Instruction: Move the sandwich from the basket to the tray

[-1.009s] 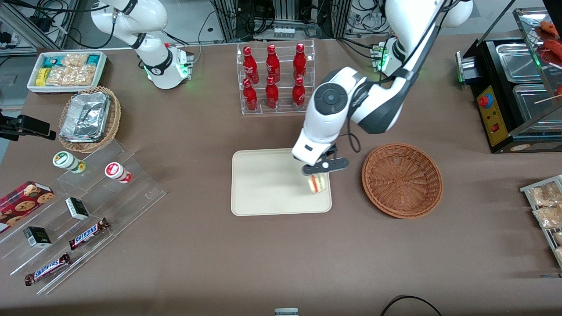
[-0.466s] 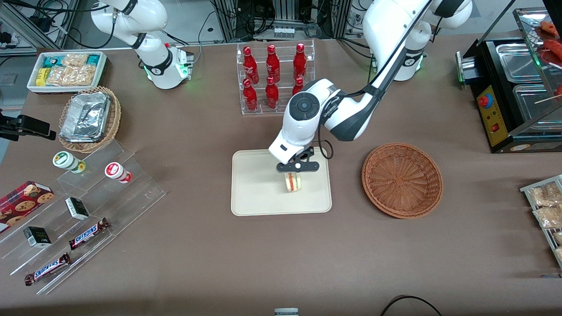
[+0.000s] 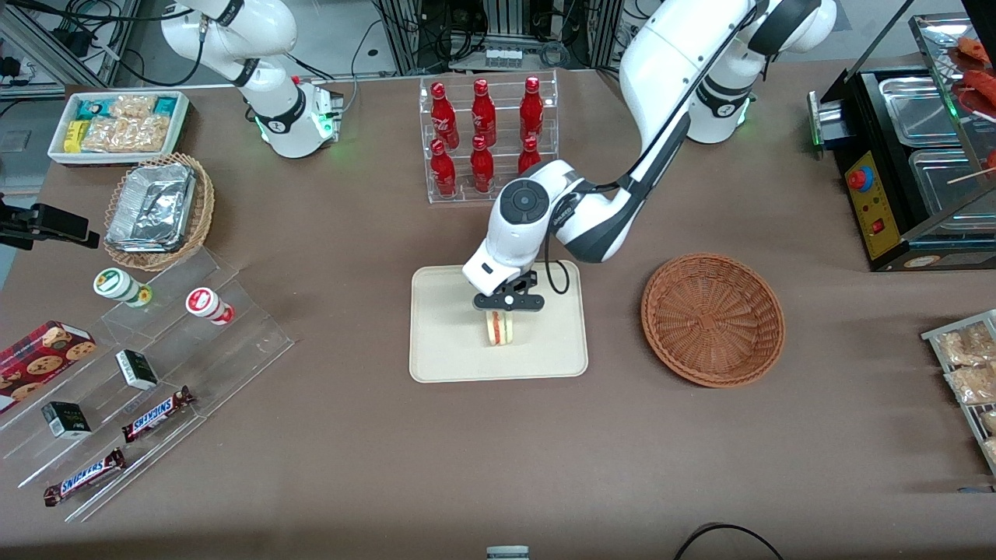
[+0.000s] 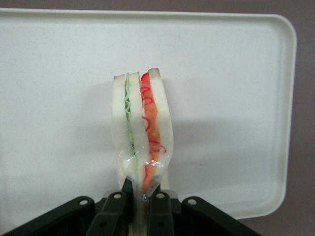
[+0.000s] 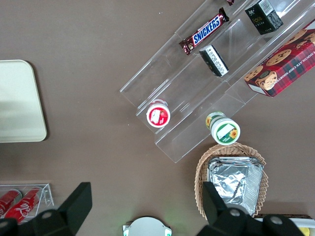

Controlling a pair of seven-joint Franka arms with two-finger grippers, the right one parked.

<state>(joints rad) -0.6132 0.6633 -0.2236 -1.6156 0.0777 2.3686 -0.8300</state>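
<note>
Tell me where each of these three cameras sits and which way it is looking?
Front view: high up, looking down on the table; both arms show, the pincer shut on the sandwich over the tray.
Left wrist view: on the working arm, looking past its pincer at the sandwich and tray.
Right wrist view: on the parked arm, looking down; its own fingers show.
All three share the tray.

Gripper [image 4: 140, 206] body cut off by wrist-view edge; only fingers [image 4: 157, 209] show, pinching sandwich [image 4: 141, 132] wrap. Sandwich base hidden betw. fingers. Tray [image 4: 236, 59] cropped one side. Contact sandwich/tray: can't tell. Front view: arm covers part of tray rim [image 3: 482, 267].
</note>
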